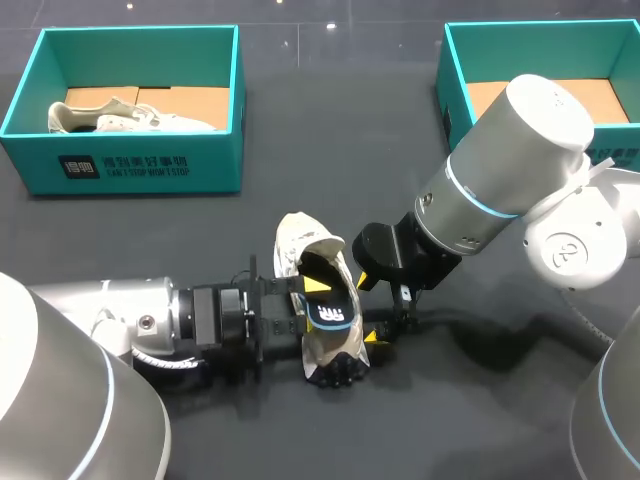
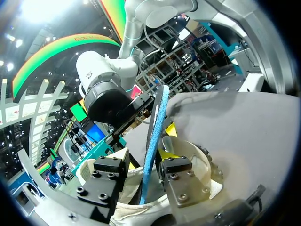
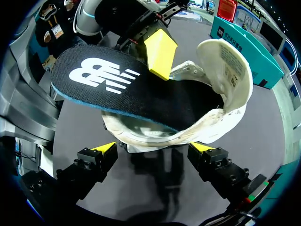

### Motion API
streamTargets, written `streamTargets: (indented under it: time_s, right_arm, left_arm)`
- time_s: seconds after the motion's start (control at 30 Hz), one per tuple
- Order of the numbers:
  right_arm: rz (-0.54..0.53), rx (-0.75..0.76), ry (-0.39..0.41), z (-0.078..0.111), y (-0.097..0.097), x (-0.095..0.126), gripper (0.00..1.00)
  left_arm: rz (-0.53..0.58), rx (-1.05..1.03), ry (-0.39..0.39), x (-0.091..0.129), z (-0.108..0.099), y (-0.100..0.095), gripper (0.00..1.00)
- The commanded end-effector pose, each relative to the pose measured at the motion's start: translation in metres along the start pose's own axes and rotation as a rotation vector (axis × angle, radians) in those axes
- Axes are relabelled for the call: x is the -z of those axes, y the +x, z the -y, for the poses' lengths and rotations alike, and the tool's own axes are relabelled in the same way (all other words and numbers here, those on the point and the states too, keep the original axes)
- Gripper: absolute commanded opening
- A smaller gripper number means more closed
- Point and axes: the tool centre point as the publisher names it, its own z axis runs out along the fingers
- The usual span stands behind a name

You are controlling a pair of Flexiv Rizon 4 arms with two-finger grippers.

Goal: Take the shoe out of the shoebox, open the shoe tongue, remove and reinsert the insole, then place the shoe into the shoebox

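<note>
- while the left fingers [image 2: 176, 170] pinch the insole [image 1: 330, 312] half out of the shoe [image 1: 330, 352] on the tabletop [image 1: 200, 230], it could buckle or slip.
- right fingers [image 3: 104, 151] gape wide beside it, so the unheld shoe may slide.

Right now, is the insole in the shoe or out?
Partly out: the insole juts above the shoe at the heel, toe end inside.

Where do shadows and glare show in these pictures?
Head view: a soft shadow lies on the table right of the shoe, under the right arm, whose white casing gleams. Right wrist view: a dark shadow lies under the shoe, ahead of the right gripper.
</note>
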Motion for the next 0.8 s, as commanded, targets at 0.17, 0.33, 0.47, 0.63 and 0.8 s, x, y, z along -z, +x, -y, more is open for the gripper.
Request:
streamTargets:
  time_s: [0.17, 0.33, 0.47, 0.63, 0.8]
  right_arm:
    - [0.003, -0.001, 0.002, 0.000, 0.001, -0.001, 1.00]
    - [0.003, -0.001, 0.002, 0.000, 0.001, -0.001, 1.00]
    - [0.003, -0.001, 0.002, 0.000, 0.001, -0.001, 1.00]
    - [0.003, -0.001, 0.002, 0.000, 0.001, -0.001, 1.00]
    - [0.003, -0.001, 0.002, 0.000, 0.001, -0.001, 1.00]
  left_arm:
    - [-0.024, -0.016, -0.022, -0.006, 0.014, 0.002, 0.36]
    - [-0.034, -0.013, -0.038, -0.013, 0.008, 0.005, 0.00]
    - [-0.035, -0.024, -0.052, -0.013, 0.003, 0.005, 0.00]
    - [-0.028, -0.032, -0.071, -0.013, -0.010, 0.006, 0.00]
    - [-0.028, -0.042, -0.098, -0.013, -0.023, 0.008, 0.00]
